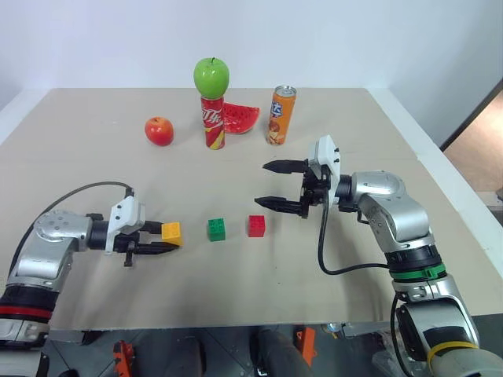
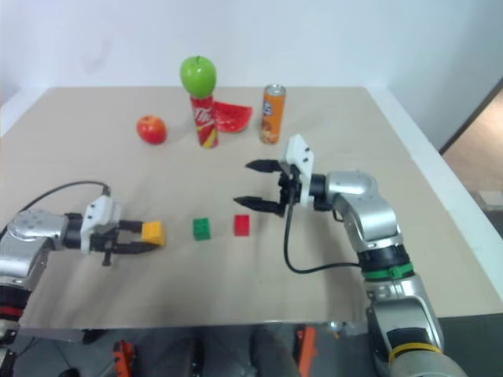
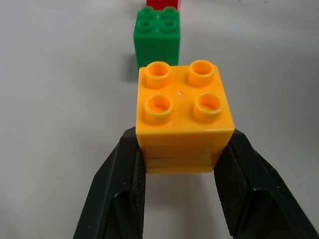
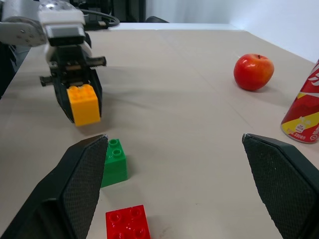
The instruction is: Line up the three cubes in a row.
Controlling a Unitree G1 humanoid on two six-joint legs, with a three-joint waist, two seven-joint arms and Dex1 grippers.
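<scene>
A: State of the grippers?

B: The left gripper (image 1: 157, 240) is clamped on the yellow-orange cube (image 1: 171, 233). The right gripper (image 1: 271, 185) hovers with jaws wide apart, holding nothing, just beside the red cube (image 1: 256, 226).

A: Progress?

B: The green cube (image 1: 216, 228) and the red one sit on the table (image 1: 94, 165) near each other. The yellow-orange cube appears in line with them; release likely remains.

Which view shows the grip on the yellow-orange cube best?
The left wrist view: the yellow-orange cube sits close up with a black finger pressed on each side, studs up. The head views show it small at the left end effector. The right wrist view shows it held, seen from the front.
</scene>
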